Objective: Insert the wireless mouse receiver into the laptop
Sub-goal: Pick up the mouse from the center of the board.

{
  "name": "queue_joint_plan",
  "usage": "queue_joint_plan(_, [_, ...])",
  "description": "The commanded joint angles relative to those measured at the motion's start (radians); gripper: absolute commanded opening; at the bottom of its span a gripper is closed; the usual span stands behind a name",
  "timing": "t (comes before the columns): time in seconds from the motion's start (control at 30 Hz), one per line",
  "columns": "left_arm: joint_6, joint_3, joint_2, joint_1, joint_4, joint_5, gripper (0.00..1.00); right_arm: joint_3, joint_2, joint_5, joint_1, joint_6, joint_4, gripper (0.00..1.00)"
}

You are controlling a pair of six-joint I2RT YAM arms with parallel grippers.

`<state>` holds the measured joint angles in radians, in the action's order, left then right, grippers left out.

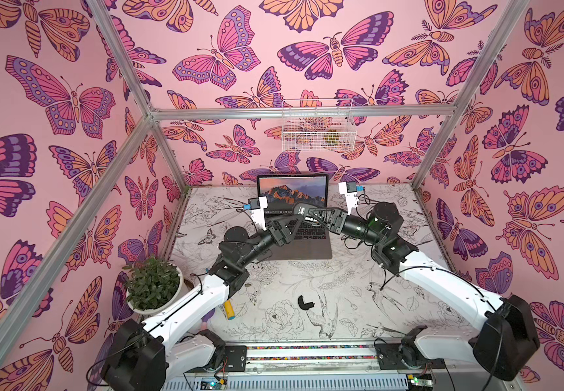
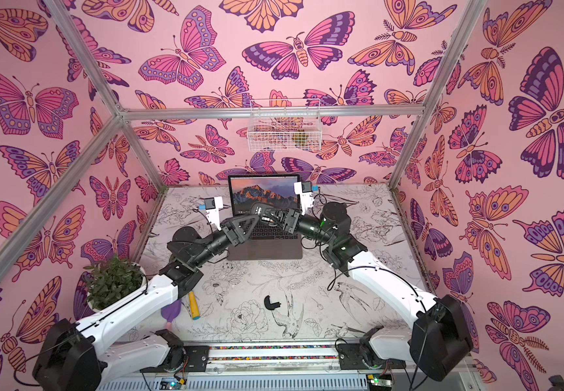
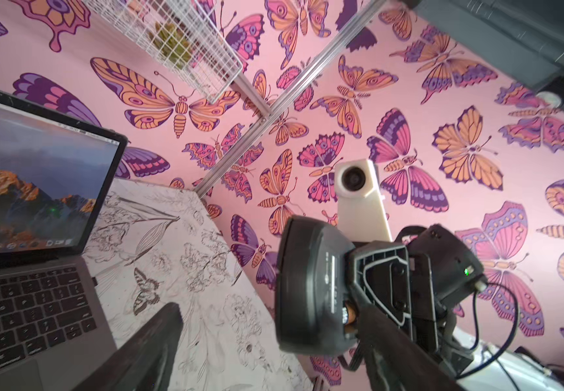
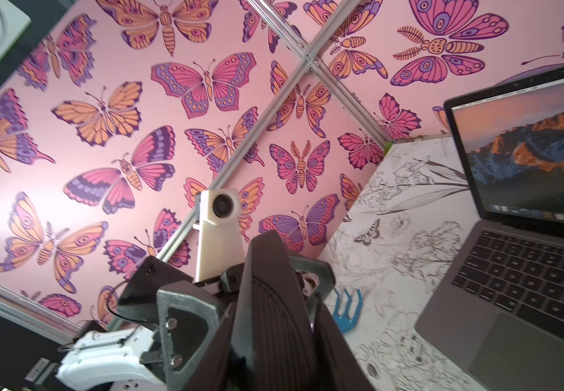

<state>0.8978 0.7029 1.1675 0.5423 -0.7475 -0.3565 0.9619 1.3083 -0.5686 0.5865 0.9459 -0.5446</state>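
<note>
We are hovering over the laptop (image 1: 302, 248): our right pincer (image 1: 306, 210) is clamping the mouse (image 3: 307, 281), while our left pincer (image 3: 265, 311) is standing wide apart just beside it.

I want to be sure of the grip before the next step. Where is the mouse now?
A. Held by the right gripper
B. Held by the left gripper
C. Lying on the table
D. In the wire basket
A: the right gripper is closed on the mouse and holds it in the air above the keyboard of the laptop.
</note>
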Motion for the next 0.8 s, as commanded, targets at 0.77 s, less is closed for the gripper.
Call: queue_joint_plan(0.77, [0.170,0.059,0.095,-0.009,-0.301,-0.071,0.43,-0.011,0.008,0.029,0.057,0.122,-0.121,0.00])
